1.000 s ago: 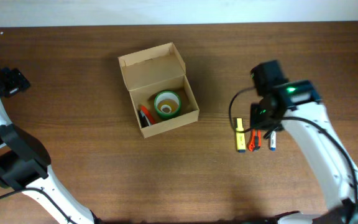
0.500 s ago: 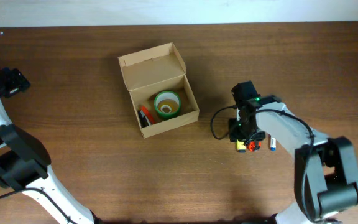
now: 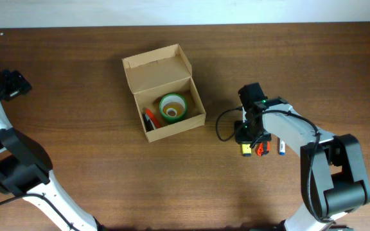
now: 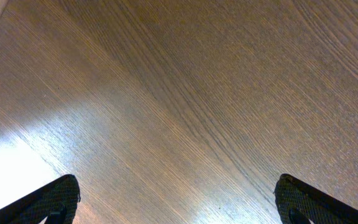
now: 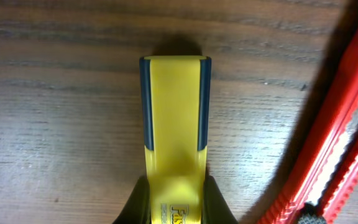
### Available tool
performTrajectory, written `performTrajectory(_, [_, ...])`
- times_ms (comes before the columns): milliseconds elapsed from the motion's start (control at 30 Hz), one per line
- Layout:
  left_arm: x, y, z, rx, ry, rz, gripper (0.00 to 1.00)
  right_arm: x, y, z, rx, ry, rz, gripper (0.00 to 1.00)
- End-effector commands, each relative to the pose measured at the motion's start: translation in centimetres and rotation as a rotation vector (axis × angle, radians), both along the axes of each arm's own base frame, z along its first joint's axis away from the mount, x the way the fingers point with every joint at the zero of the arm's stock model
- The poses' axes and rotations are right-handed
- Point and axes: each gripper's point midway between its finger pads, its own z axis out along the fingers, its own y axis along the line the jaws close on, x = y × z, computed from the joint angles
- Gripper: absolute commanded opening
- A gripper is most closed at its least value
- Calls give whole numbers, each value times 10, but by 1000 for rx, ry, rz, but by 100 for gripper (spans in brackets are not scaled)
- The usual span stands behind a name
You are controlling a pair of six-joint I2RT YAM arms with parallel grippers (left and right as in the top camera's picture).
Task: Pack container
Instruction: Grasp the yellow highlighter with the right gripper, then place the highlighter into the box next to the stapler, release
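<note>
**Picking the yellow marker for the box**

Far out at the left edge, my left hand (image 4: 178, 202) is parked over bare wood. Its fingers are spread wide in the wrist view with nothing between them, and it plays no part in this step.

Left of centre sits the container (image 3: 176, 128), flat on the surface (image 3: 76, 167). Its flap lid (image 3: 158, 69) is thrown back, so the mouth is open from above. A green tape roll (image 3: 173, 107) lies inside toward the right, and a red item (image 3: 149, 119) lies along the left wall. I judge the packing partly done, because loose things remain outside.

Those things lie well to the right of the box. My right hand (image 3: 247, 136) is down low over a yellow marker (image 5: 174, 124) with blue side strips. A red cutter (image 5: 334, 143) is just beside it, and a blue-and-white pen (image 3: 281, 149) is further right. In the wrist view the fingers (image 5: 132, 208) flank the marker's body at the bottom of the frame, touching it. They are clamped on it. The marker lies flat on the wood.

So the step in hand looks like the grasp of the marker. Next I would want a firm squeeze confirmed before lifting. Then comes a straight rise to clear the cutter alongside and a carry leftward. The release should be over the free corner of the box, not onto the roll.
</note>
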Motion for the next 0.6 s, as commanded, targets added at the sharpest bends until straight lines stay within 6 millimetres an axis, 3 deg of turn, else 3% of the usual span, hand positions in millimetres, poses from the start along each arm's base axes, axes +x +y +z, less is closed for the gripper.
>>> performTrajectory(0, [-1, -1, 7, 4, -9, -16, 100, 17, 11, 16, 42, -17, -4, 4])
performTrajectory(67, [-1, -1, 7, 4, -9, -15, 100, 43, 17, 54, 53, -65, -3, 4])
performTrajectory(167, [-1, -1, 7, 4, -9, -15, 100, 87, 28, 143, 86, -212, -2, 4])
performTrajectory(233, [-1, -1, 7, 5, -9, -16, 100, 106, 32, 202, 116, -324, -11, 4])
performTrajectory(267, [-1, -1, 7, 4, -9, -16, 100, 115, 36, 241, 146, -402, -39, 4])
performTrajectory(333, [-1, -1, 7, 4, -9, -15, 100, 122, 46, 289, 204, -508, -88, 4])
performTrajectory(367, [-1, -1, 7, 4, -9, -15, 100, 123, 55, 304, 234, -541, -106, 4])
performTrajectory(433, [-1, -1, 7, 4, -9, -15, 100, 116, 80, 310, 247, -552, -84, 4])
performTrajectory(567, [-1, -1, 7, 4, -9, -15, 100, 90, 136, 272, 214, -424, 47, 4])
